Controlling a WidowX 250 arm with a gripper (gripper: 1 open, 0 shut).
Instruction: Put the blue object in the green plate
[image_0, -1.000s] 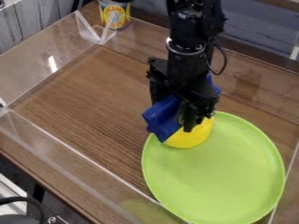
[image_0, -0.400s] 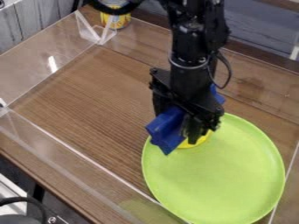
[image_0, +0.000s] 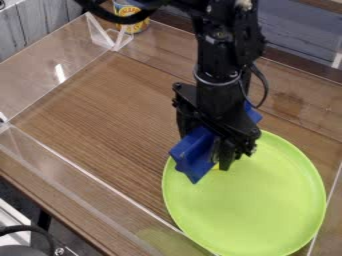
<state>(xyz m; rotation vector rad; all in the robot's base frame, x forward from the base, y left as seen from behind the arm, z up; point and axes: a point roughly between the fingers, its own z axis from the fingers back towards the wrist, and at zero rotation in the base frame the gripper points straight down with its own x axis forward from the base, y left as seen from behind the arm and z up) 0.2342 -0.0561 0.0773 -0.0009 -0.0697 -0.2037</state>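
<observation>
Robotics lab or test bench, not a home. Work area is a wood-grain desk (image_0: 114, 105) fenced by low clear acrylic walls (image_0: 54, 75) on the near, left and far sides, forming a penned workspace. A black robot arm (image_0: 227, 60) with exposed cabling stands over it. Props are toy-like plastic: a lime-green plate (image_0: 267, 205), and a small yellow and blue container (image_0: 130, 17) beyond the far wall. A dark piece of equipment at the lower left corner is too cropped to identify.

Bright, even light; glare streaks the clear walls (image_0: 54, 75); small, soft picture, perhaps slightly blurred.
</observation>
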